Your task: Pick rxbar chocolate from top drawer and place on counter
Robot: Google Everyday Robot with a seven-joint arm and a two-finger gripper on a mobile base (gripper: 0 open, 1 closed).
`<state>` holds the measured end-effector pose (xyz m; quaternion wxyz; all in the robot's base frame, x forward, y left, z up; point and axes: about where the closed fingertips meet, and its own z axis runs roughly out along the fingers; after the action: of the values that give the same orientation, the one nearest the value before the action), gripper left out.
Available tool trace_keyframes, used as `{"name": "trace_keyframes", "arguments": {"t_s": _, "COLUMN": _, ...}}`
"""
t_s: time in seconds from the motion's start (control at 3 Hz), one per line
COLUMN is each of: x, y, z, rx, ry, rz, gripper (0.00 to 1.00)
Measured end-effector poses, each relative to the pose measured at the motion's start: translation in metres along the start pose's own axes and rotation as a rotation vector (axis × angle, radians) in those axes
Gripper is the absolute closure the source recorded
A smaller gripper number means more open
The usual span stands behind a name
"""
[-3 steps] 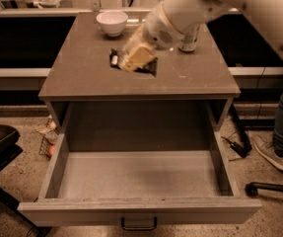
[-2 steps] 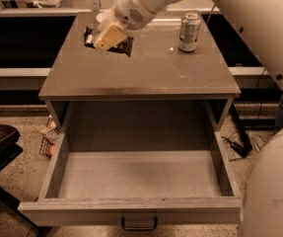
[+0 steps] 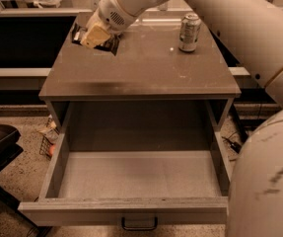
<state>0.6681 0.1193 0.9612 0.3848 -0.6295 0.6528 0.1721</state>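
At the glossy grey-brown bench's [image 3: 146,68] back-left corner the end effector [image 3: 95,35] is clamped on the dark bar [image 3: 109,44], a silver can [image 3: 189,32] stands back right, and the drawer [image 3: 131,174] hangs open above speckled floor [image 3: 22,172].

We see the rxbar chocolate [image 3: 107,44], a small flat bar in a dark wrapper with pale print, pinched in the gripper [image 3: 94,35] over the far left corner of the counter [image 3: 146,68]. It is held askew to the counter's edges, clear of the slab. The counter is a smooth, glossy grey-brown slab topping the cabinet, and below it the top drawer [image 3: 141,174] stands open toward us, a wide, deep grey-beige box with a smooth flat floor and a dark metal pull handle [image 3: 139,224] at the middle of its front.
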Motion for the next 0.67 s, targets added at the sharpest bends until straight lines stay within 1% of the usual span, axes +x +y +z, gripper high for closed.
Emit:
{"name": "trace_keyframes", "arguments": {"t_s": 0.33, "x": 0.025, "y": 0.006, "z": 0.019, "rx": 0.009, "ry": 0.007, "rz": 0.062, "gripper": 1.00}}
{"name": "trace_keyframes", "arguments": {"t_s": 0.67, "x": 0.057, "y": 0.002, "z": 0.051, "rx": 0.016, "ry": 0.027, "rz": 0.131, "gripper": 1.00}}
